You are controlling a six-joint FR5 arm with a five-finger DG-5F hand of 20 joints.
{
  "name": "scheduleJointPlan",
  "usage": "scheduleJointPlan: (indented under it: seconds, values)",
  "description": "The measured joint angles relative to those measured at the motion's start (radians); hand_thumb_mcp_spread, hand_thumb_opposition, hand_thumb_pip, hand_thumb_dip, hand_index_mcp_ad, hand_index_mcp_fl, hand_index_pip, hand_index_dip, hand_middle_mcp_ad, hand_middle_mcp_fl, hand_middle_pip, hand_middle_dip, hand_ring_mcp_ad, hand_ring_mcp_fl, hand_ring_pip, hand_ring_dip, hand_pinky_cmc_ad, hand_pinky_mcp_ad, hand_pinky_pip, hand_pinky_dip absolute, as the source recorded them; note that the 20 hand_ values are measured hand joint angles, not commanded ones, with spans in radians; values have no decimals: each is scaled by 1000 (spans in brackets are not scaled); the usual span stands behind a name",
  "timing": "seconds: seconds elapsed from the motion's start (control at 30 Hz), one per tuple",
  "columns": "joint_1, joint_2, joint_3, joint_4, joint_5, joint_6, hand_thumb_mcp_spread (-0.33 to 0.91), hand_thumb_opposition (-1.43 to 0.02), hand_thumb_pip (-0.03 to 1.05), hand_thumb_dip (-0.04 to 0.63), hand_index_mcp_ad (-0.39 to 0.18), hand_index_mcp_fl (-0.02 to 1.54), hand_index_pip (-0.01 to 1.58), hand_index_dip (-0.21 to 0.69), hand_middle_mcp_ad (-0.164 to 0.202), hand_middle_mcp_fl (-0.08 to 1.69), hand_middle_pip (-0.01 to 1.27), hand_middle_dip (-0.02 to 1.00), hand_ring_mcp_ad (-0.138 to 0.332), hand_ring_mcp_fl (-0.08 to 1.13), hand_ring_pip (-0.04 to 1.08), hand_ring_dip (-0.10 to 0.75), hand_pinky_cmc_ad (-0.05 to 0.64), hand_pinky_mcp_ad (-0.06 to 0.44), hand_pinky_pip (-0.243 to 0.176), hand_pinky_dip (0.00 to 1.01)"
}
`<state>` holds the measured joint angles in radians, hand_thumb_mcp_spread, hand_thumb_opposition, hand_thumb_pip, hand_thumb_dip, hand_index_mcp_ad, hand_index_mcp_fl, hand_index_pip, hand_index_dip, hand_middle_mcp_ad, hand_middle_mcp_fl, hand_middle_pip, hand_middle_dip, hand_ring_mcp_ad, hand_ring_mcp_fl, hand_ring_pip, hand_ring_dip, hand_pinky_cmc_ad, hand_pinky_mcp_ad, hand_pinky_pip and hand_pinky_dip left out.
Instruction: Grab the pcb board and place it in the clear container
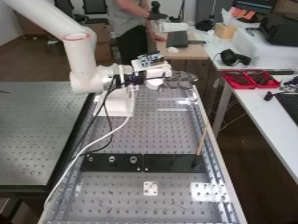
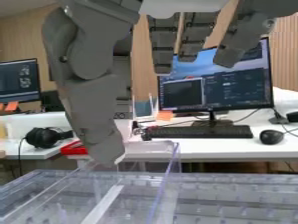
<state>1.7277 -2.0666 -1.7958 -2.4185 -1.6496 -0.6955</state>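
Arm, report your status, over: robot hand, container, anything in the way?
Robot hand open, holding nothing, raised at the bench's far end. Clear container on bench, near hand. No obstacle seen between them.

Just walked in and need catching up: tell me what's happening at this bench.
The white robot arm is stretched over the perforated bench; its job is to put a pcb board in the clear container. Right now its dark grey hand is above the container, fingers roughly straight and holding nothing, so no board is in its grip.
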Motion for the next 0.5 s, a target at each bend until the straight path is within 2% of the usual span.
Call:
scheduleJointPlan:
  seconds: [0.3, 0.5]
  values:
    - [29, -20, 32, -34, 26, 17, 710, -892, 417, 234, -211, 604, 1328, 168, 84, 101, 150, 155, 80, 12, 93, 37, 316, 197, -59, 178]
    - [34, -23, 54, -100, 32, 7, 696, -895, 417, 239, -216, 564, 1326, 171, 84, 86, 152, 155, 80, 14, 93, 37, 316, 197, -59, 178]
